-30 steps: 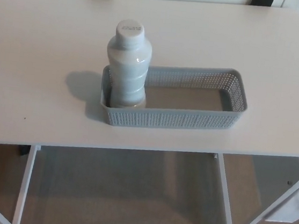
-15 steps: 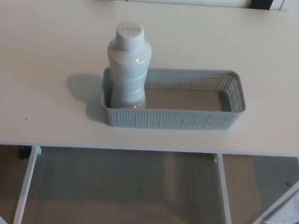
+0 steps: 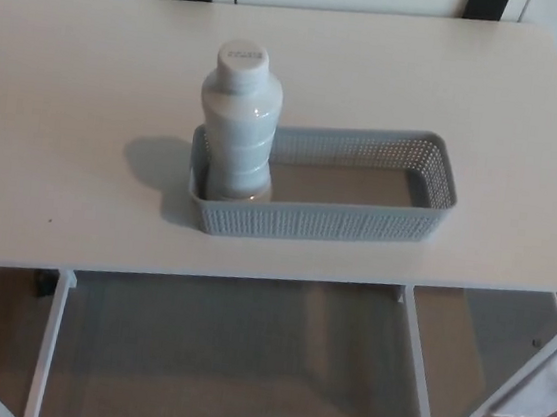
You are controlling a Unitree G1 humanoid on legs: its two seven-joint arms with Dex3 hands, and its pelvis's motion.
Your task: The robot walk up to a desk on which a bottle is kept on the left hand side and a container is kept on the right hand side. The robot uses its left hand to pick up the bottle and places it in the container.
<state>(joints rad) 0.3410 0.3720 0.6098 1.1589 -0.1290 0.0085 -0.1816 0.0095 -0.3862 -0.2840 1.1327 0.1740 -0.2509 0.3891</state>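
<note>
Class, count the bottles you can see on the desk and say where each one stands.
1. The bottle stands upright inside the left end of the basket on the desk. Nothing in view could hide another.

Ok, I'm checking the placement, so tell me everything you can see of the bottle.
The bottle is white and glossy, plastic by its look, with a ribbed waist and a white screw cap closed on top. It stands upright inside the left end of the grey perforated basket on the desk. No hand is in view.
</note>
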